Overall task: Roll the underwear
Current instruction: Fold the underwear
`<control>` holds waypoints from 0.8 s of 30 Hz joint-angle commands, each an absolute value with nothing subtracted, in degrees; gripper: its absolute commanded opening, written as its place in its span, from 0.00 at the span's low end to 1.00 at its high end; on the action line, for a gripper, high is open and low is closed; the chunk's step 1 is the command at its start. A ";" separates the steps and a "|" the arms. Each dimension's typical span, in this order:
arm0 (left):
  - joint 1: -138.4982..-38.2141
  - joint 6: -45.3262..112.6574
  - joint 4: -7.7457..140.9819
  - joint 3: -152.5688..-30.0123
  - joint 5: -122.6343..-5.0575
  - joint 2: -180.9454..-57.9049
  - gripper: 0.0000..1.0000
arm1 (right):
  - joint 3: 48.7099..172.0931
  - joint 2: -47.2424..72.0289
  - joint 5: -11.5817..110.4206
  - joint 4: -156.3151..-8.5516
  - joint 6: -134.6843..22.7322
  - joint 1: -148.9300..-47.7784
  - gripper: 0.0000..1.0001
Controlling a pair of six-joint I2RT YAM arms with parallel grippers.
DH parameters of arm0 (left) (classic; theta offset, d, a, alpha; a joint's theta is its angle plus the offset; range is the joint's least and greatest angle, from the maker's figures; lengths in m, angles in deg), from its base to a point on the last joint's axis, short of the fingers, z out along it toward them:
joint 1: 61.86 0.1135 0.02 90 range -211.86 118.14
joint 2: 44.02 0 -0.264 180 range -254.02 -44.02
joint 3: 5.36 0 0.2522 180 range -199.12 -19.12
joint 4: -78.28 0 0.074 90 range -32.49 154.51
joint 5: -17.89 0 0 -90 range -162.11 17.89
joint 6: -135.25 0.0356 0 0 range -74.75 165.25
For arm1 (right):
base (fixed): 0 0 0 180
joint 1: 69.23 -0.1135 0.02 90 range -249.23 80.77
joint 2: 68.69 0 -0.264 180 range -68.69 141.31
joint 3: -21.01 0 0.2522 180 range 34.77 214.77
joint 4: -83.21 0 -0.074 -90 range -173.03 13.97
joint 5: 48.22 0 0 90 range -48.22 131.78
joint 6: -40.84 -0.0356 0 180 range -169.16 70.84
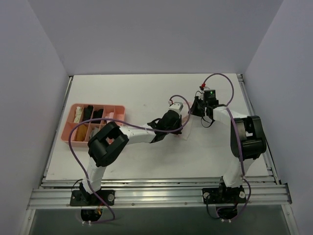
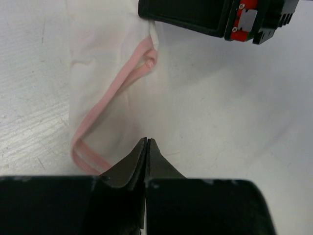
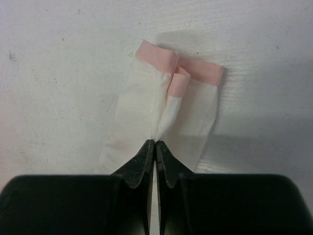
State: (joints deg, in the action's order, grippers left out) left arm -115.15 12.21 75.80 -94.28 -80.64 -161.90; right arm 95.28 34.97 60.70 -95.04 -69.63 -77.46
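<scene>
The underwear is a thin white garment with pink trim, lying mid-table between my two grippers. In the left wrist view it stretches from my fingertips up to the right gripper's black body. My left gripper is shut, its tips at the cloth's near edge, and the pink trim runs under its left finger. My right gripper is shut and pinches a raised fold of the underwear, whose far pink band lies folded on the table. From above, the left gripper and right gripper are close together.
A pink divided tray at the left holds black and beige rolled garments. Purple cables loop over both arms. Grey walls enclose the table on the left, back and right. A metal rail runs along the near edge.
</scene>
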 commanded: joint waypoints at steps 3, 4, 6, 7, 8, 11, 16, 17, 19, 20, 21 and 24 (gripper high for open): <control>-115.65 14.22 85.24 -96.11 -80.02 -163.63 0.02 | 94.45 32.74 61.46 -96.47 -70.25 -77.23 0.00; -115.65 14.22 86.30 -96.11 -79.76 -164.33 0.02 | 94.36 32.74 61.55 -96.65 -70.52 -77.23 0.00; -115.65 13.87 89.11 -96.03 -79.40 -166.44 0.02 | 94.09 32.65 61.64 -96.91 -70.52 -77.40 0.00; -115.65 13.69 89.73 -95.94 -79.49 -166.89 0.02 | 94.09 32.65 61.55 -96.83 -70.52 -77.40 0.00; -115.65 13.34 91.48 -95.42 -79.23 -167.67 0.02 | 94.01 32.56 61.64 -96.83 -70.34 -77.40 0.00; -115.73 13.34 92.81 -94.71 -79.14 -168.73 0.02 | 93.74 32.39 61.29 -96.74 -70.08 -77.40 0.00; -115.91 12.99 92.12 -94.79 -80.80 -170.58 0.02 | 93.57 32.21 61.38 -96.74 -70.43 -77.40 0.00; -115.91 12.73 90.98 -95.14 -81.33 -170.84 0.02 | 93.48 32.12 61.38 -96.74 -70.52 -77.40 0.00; -115.82 12.55 90.18 -95.32 -82.47 -171.54 0.02 | 93.57 31.60 61.29 -96.48 -70.52 -77.40 0.00; -115.82 12.11 89.31 -95.50 -82.91 -171.64 0.02 | 93.65 31.25 61.20 -96.21 -70.61 -77.40 0.00; -115.82 11.94 89.39 -95.32 -83.09 -171.81 0.02 | 93.74 31.07 61.03 -95.86 -70.61 -77.40 0.00; -115.82 11.06 89.21 -95.06 -84.06 -172.34 0.02 | 93.74 29.93 60.24 -95.16 -70.78 -77.40 0.00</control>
